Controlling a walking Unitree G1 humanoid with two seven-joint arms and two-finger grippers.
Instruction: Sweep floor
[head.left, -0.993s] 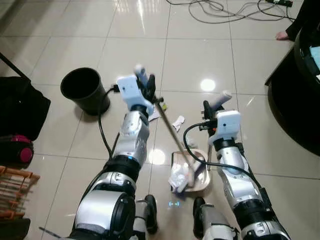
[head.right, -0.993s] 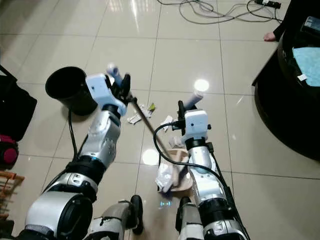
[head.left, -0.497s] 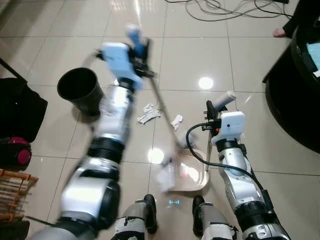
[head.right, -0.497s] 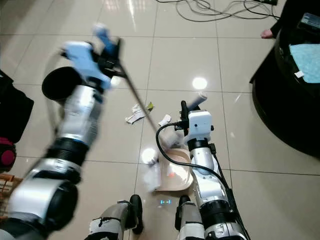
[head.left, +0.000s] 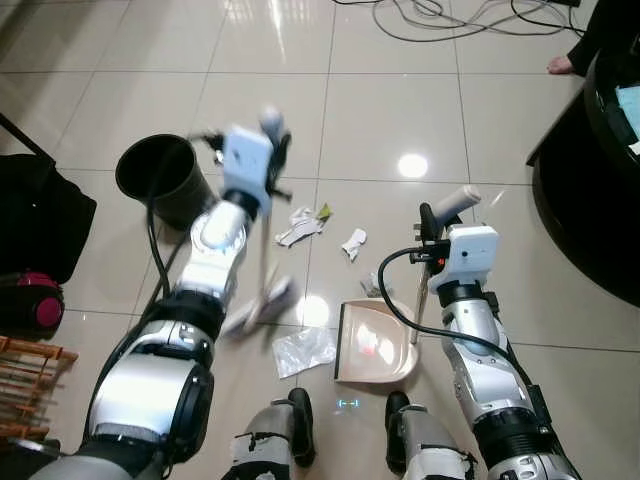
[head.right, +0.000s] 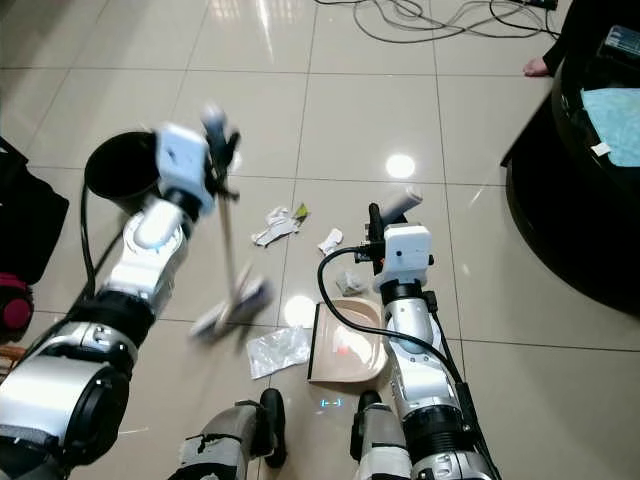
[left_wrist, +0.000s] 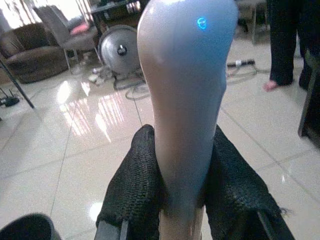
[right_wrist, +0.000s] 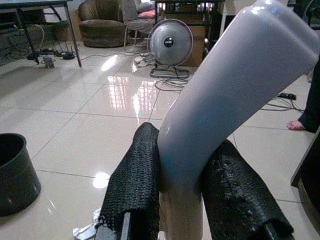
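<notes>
The broom (head.left: 262, 290) was blurry, its head low over the tile floor (head.left: 120, 110) just left of the dustpan (head.left: 375, 345), with the left end effector (left_wrist: 181, 200) clenched around its handle top. Right end effector (right_wrist: 182, 200) was clamped on the dustpan's upright handle. A clear plastic bag (head.left: 303, 350) lay beside the pan, paper scraps (head.left: 300, 226) further out, black bin (head.left: 163, 178) off left.

My broom head (head.left: 262, 303) is smeared by motion blur, so I cannot make out its bristles. The black bin (right_wrist: 15, 172) and a person's bare foot (head.left: 562, 66) are inside the frame edges.
</notes>
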